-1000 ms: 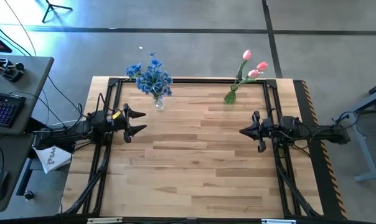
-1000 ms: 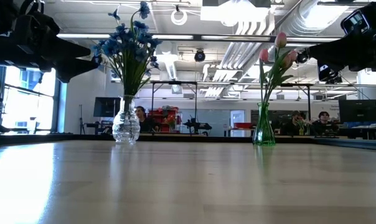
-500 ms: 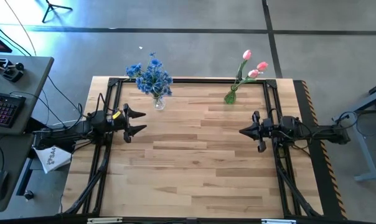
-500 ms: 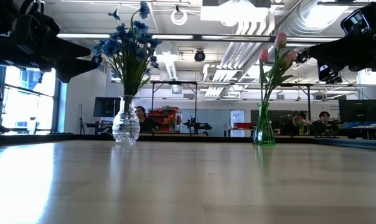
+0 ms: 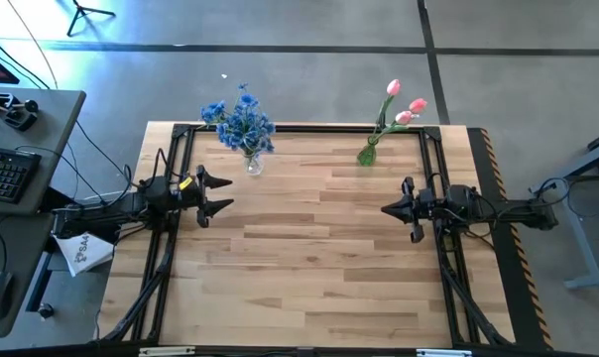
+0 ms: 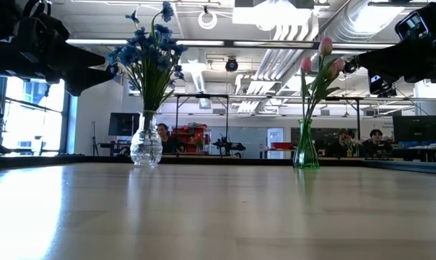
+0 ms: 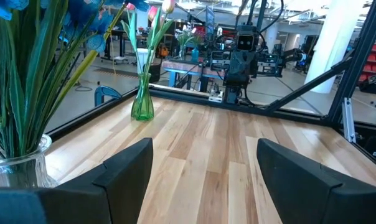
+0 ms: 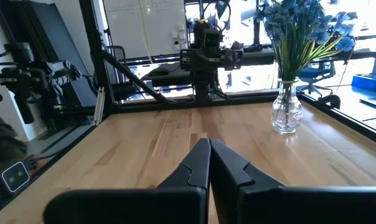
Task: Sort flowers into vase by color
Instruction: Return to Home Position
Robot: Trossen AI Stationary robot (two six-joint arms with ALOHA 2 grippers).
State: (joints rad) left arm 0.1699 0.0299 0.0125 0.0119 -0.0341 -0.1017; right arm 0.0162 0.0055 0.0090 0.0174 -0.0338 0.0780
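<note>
The blue flowers point(image 5: 239, 122) stand with their stems in a clear glass vase point(image 5: 252, 163) near the table's far left corner. Pink tulips point(image 5: 403, 102) stand in a green glass vase point(image 5: 367, 153) near the far right corner. In the low view the blue bunch point(image 6: 149, 54) and the tulips point(image 6: 320, 65) rise from their vases. My left gripper point(image 5: 222, 193) hovers open over the table's left side, empty. My right gripper point(image 5: 387, 210) hovers shut over the right side, holding nothing.
A black frame point(image 5: 309, 129) runs along the table's far, left and right edges. Bare wood point(image 5: 309, 238) lies between the two grippers. A desk with a keyboard point(image 5: 2, 174) stands off the table's left side. People sit in the room beyond point(image 6: 162, 136).
</note>
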